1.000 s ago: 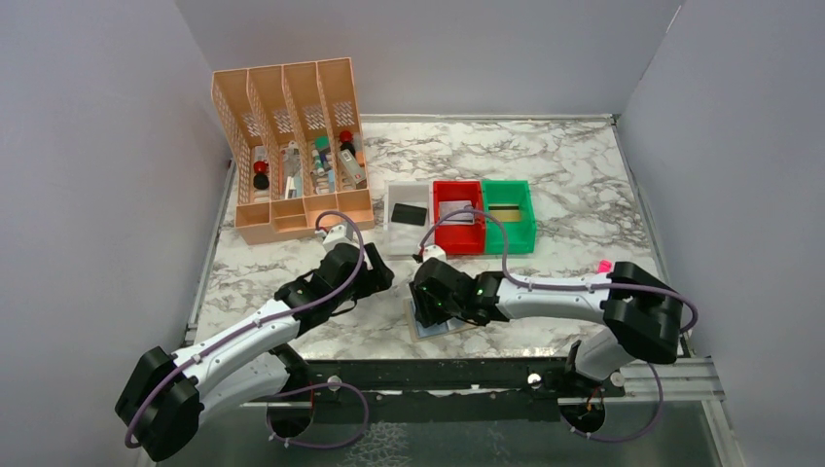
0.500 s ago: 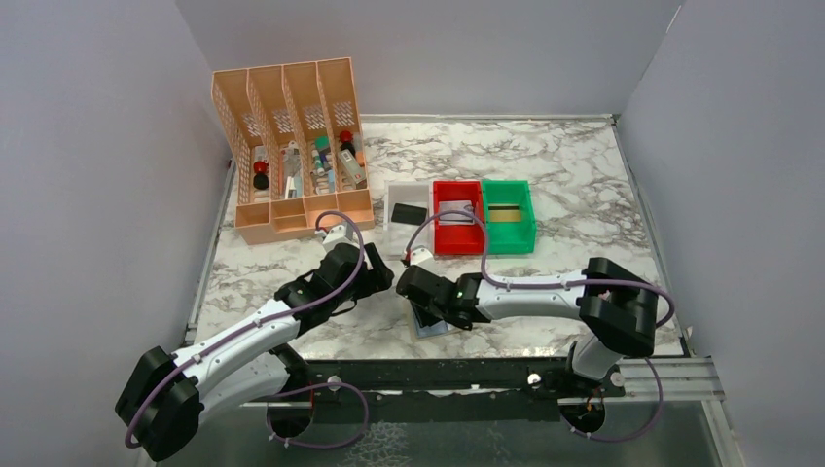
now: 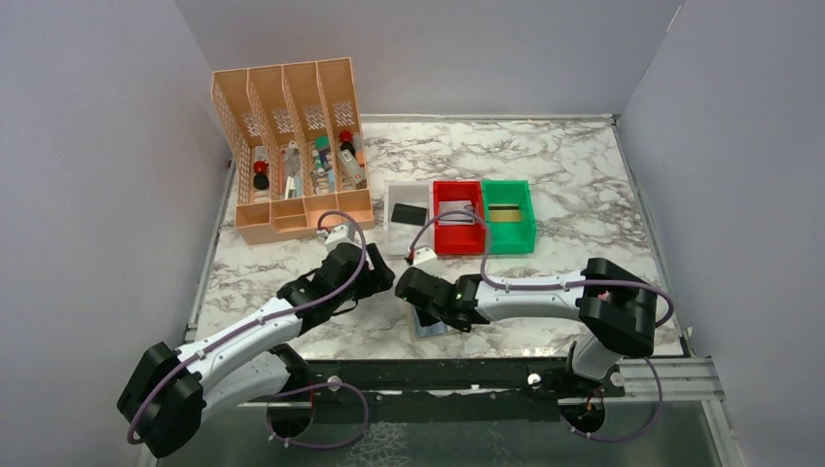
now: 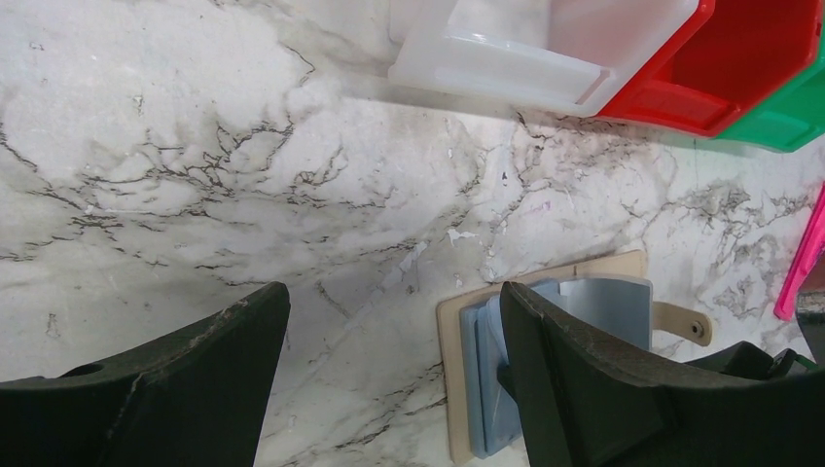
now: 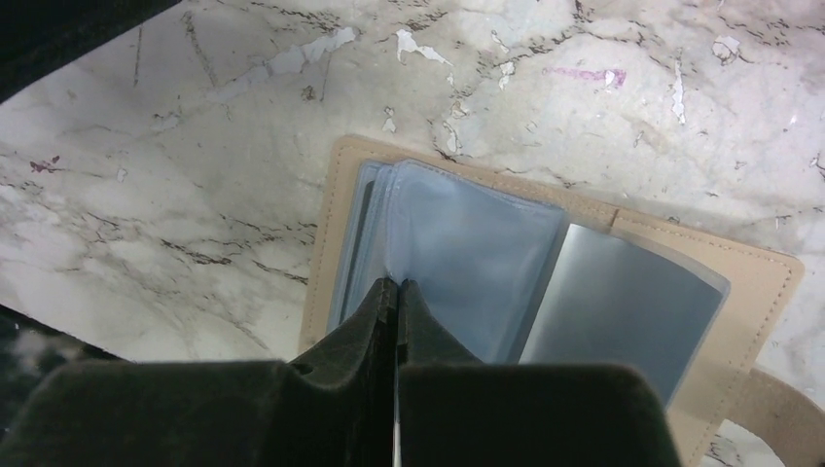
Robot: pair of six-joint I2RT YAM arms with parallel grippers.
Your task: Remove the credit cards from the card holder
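The card holder (image 5: 623, 311) lies open near the table's front edge, tan-bordered with blue-grey sleeves; it shows too in the top view (image 3: 429, 327) and the left wrist view (image 4: 584, 302). My right gripper (image 5: 398, 284) is shut, its tips pinching a raised blue-grey sleeve near the holder's left side. The right gripper (image 3: 426, 304) covers most of the holder from above. My left gripper (image 4: 389, 297) is open over bare marble just left of the holder, holding nothing. A black card (image 3: 409, 213), a silver card (image 3: 457, 215) and a gold-striped card (image 3: 503, 213) lie in the bins.
White (image 3: 393, 236), red (image 3: 457, 242) and green (image 3: 513, 240) bins stand in a row behind the holder. An orange slotted organizer (image 3: 292, 146) with small items fills the back left. A pink marker (image 4: 803, 258) lies right of the holder.
My right gripper has stayed over the holder and closed from half open to shut on a sleeve. The left arm has stayed put.
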